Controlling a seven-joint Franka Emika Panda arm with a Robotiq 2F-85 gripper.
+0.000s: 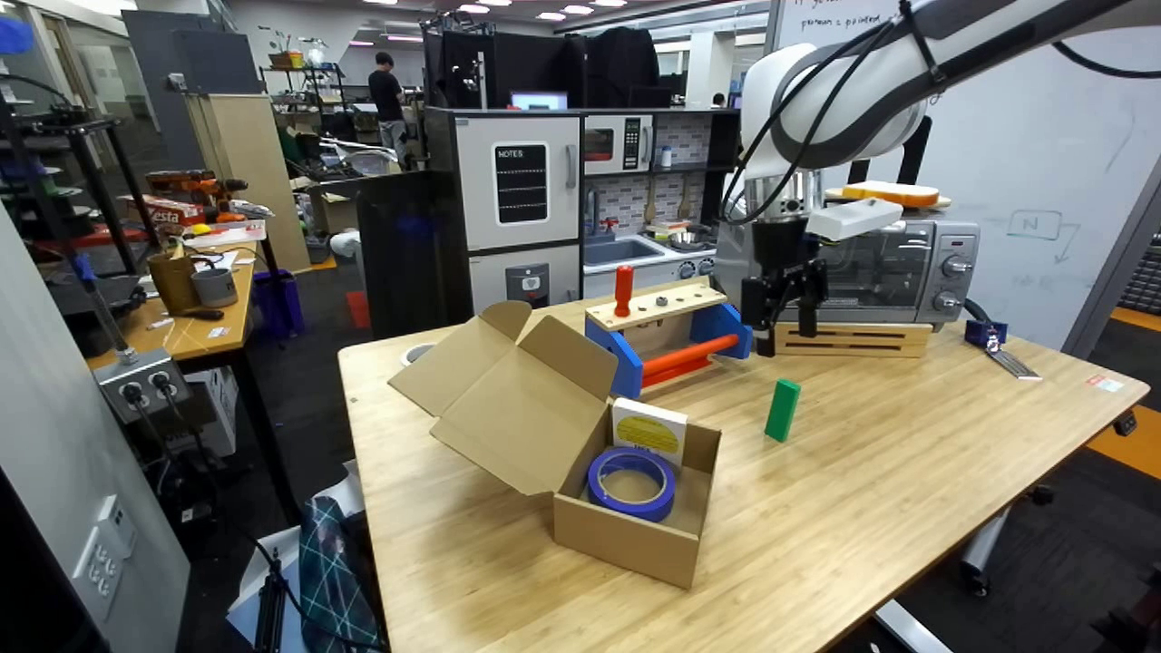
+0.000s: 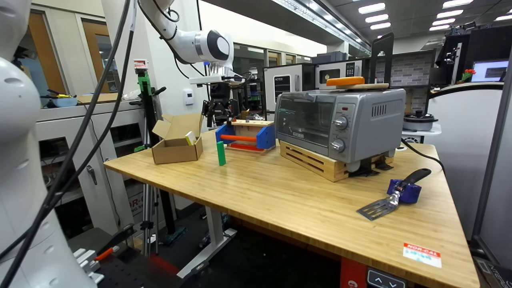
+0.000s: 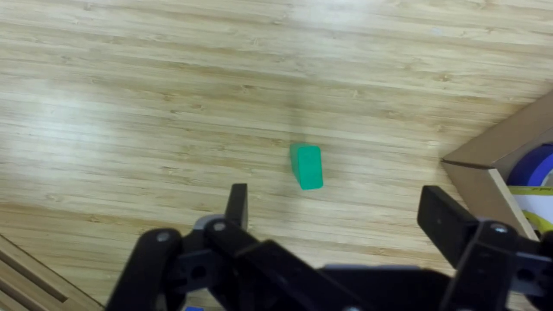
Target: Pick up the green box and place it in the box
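Nothing done yet, by the look of it: green box (image 3: 311, 168) stands upright on the surface (image 1: 889, 490) below the pincer (image 3: 335, 194), which is spread wide with nothing held; grasp, lift, carry and drop-in all left. Cardboard box (image 1: 626, 544) sits lower, off to one side of the pincer, cut off in wrist view; in an exterior view blue roll (image 1: 639, 511) and white carton (image 1: 648, 431) hide part of its inside.
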